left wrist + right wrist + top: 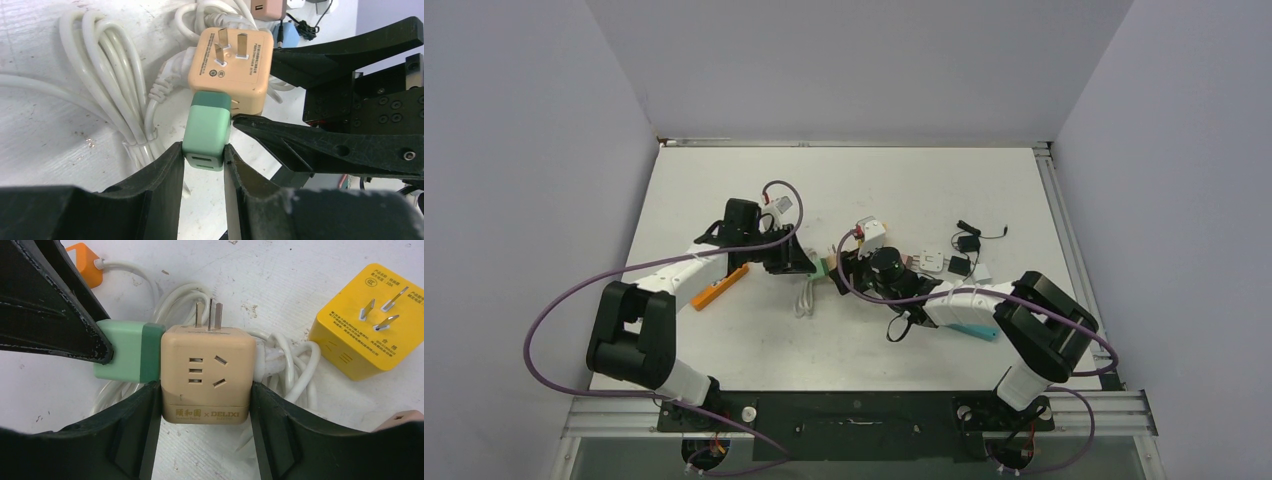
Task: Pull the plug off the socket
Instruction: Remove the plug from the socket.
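1. An orange block [718,287] is seen lying on the white worktop [724,340] beside the left arm, left of everything else.
2. The left hand [204,152] is clenched on the green plug [206,130]; its two black fingers [165,170] are pressed against the plug's sides, as seen in the left wrist view.
3. The green plug is seated in the left side face of the beige socket cube [205,372], flush against it, not yet pulled out. In the top view the pair is found mid-worktop, between the two hands, with the plug [821,268] just visible.
4. A bundle of white cable [117,85] is coiled on the worktop beneath and beside the cube; it is tied at one point.
5. The right hand [205,415] is closed on the socket cube, one finger [137,420] against each side wall. The cube is held with its three prongs pointing away from the right wrist camera and a socket face turned up.
6. A yellow socket cube [372,322] is seen lying on the worktop to the right, prongs up, apart from the held cube.
7. Further right in the top view, a few small adapters are scattered: a white one [933,260] and a black one with a thin lead [969,243]. Finer detail cannot be made out.
8. A teal object [976,329] is partly hidden under the right arm.
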You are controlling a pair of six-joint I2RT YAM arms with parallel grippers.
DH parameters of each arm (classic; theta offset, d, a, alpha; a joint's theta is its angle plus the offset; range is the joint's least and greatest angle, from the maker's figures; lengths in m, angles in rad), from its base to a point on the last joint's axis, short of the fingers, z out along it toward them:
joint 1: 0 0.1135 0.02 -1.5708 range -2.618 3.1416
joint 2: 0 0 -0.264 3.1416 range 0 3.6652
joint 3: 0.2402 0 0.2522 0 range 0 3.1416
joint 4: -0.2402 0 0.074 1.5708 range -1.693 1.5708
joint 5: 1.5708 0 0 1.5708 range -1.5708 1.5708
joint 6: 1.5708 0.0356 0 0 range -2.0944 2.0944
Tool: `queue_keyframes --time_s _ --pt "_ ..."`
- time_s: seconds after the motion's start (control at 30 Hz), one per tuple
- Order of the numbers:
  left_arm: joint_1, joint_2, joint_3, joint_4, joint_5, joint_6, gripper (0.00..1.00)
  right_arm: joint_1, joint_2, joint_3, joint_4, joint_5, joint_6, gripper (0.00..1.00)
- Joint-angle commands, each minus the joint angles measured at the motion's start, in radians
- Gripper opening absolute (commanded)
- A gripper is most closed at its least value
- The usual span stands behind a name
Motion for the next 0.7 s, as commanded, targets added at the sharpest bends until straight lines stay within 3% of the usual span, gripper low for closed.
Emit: queue_keyframes --time_s 0.0,0.23,0.47,0.67 --pt "0.029 -0.014 0.058 -0.117 -0.227 0.090 0.00 -0.055 -0.032 -0.046 -0.025 -0.001 0.006 0.05" --pt "0.028 -0.019 0.065 -0.137 -0.261 0.103 0.00 -0.060 -0.035 -0.051 -0.015 -0.022 0.010 0.05" --pt "0.031 -0.059 0.010 0.066 0.033 0.029 0.00 -0.061 -0.027 -0.050 -0.015 -0.021 0.010 0.05" --pt "0.029 -0.075 -0.028 0.217 0.190 -0.050 0.01 -0.063 -0.011 -0.043 -0.016 -0.025 0.008 0.05"
